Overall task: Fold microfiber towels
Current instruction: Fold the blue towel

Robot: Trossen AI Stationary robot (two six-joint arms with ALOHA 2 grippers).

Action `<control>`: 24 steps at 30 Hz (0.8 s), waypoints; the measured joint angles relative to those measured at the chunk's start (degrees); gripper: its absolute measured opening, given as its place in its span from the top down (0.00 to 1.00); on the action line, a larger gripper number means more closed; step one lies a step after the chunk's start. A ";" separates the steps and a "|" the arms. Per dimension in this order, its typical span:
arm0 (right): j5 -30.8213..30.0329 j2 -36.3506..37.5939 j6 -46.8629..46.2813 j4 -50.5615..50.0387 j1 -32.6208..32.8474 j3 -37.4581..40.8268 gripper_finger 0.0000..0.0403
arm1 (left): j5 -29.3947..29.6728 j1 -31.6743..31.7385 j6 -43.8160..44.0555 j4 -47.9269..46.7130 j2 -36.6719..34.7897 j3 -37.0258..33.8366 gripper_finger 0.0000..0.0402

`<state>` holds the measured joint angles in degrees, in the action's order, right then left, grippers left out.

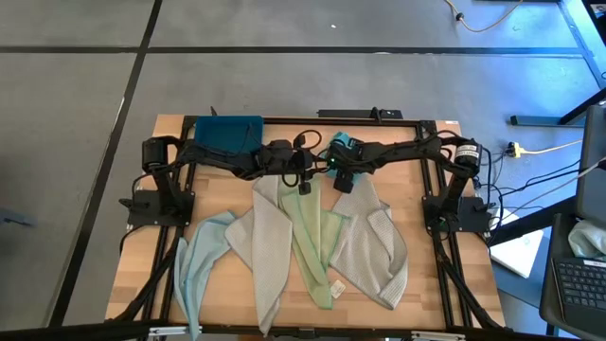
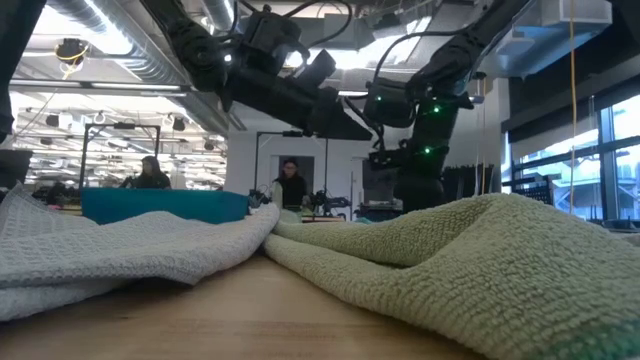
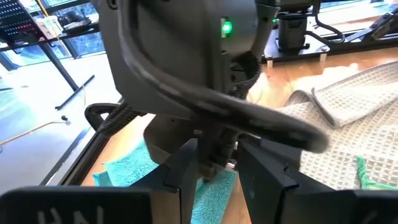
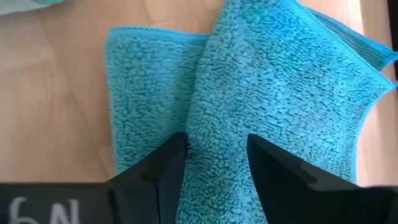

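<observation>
Overhead layout, clock directions taken from the bench (image 1: 237, 284) centre. The teal towel (image 1: 343, 142) lies near 12 o'clock, mostly hidden under the right gripper (image 1: 343, 180); a dark blue tray (image 1: 228, 132) sits at about 11 o'clock. Four more towels fan toward 6 o'clock: a pale blue towel (image 1: 196, 270) at 8, a light grey towel (image 1: 267, 251) at 7, the pale green towel (image 1: 315, 248) at 6, and a second grey towel (image 1: 379, 248) at 4. The left gripper (image 1: 303, 182) hangs just beside the right one.

Right wrist view: the right fingers (image 4: 163, 168) straddle a raised fold of the teal towel (image 4: 273, 106), apart and not yet clamped on it. Left wrist view: the left fingers (image 3: 186, 171) stand partly apart, holding nothing visible.

Risks, as judged from here. The fingers may pinch only the top ply, so the fold falls open on lifting; or they may take too much pile and drag the whole cloth. The two wrists are very close together, so contact between them or their cables is possible.

View differences. Only the right wrist view shows the teal nap and where the fingers sit on it. Only the overhead view shows all five cloths. The low view shows the grey (image 2: 110, 245) and pale green (image 2: 470, 260) towels rumpled, and people in the room behind.
</observation>
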<state>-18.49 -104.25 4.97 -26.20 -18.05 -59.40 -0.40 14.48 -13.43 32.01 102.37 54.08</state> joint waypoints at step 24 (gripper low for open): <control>-1.99 -0.02 -1.74 2.45 1.39 2.73 0.60 | -0.02 -0.02 -0.02 -0.05 -0.07 0.00 0.74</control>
<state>-20.48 -104.27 3.23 -23.75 -16.67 -56.66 -0.43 14.46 -13.45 31.95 102.30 54.08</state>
